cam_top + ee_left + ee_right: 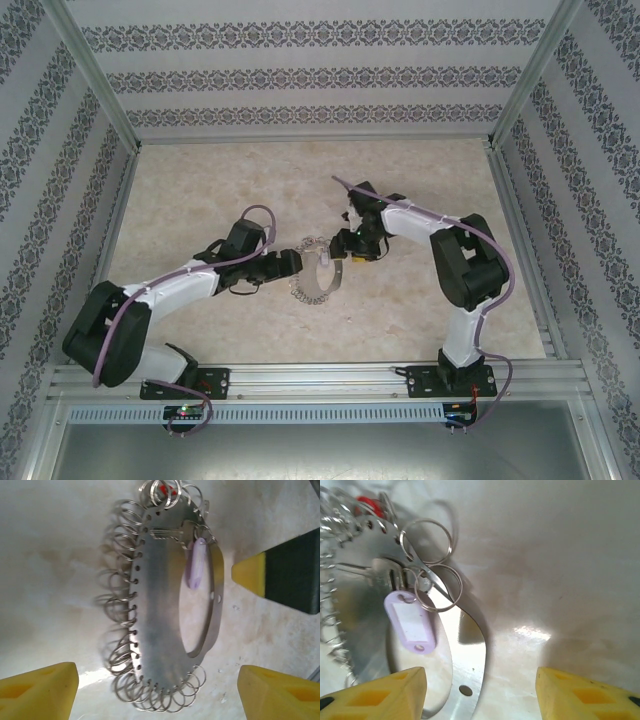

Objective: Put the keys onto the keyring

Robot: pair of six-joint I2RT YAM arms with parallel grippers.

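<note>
The keyring [318, 281] lies flat near the middle of the table [200, 180], between the two arms, with the patterned walls [300, 90] and the near metal rail [320, 375] well apart from it and bare surface on every side. In the left wrist view it is a broad metal crescent joined to a thin band around an oval opening. Small split rings [117, 605] fringe its outer edge, crowding the table on that side, while the band side has only bare table along it. A silver key [169, 532] lies across the crescent's far end, and a lilac tag [196, 565] hanging from it reaches into the opening. A red key head [167, 489] shows among the rings at the far tip. The left gripper [159, 692] stands spread wide, one yellow fingertip on each side of the ring's near end, pinching nothing. The right gripper [481, 695] is also spread and empty. Its fingertips [590, 695] sit low in its own view: one is by the crescent, the other over bare table, and the band's edge runs between them. From the left wrist, one right fingertip sits just beside the band's outer edge, with a sliver of table between them.
</note>
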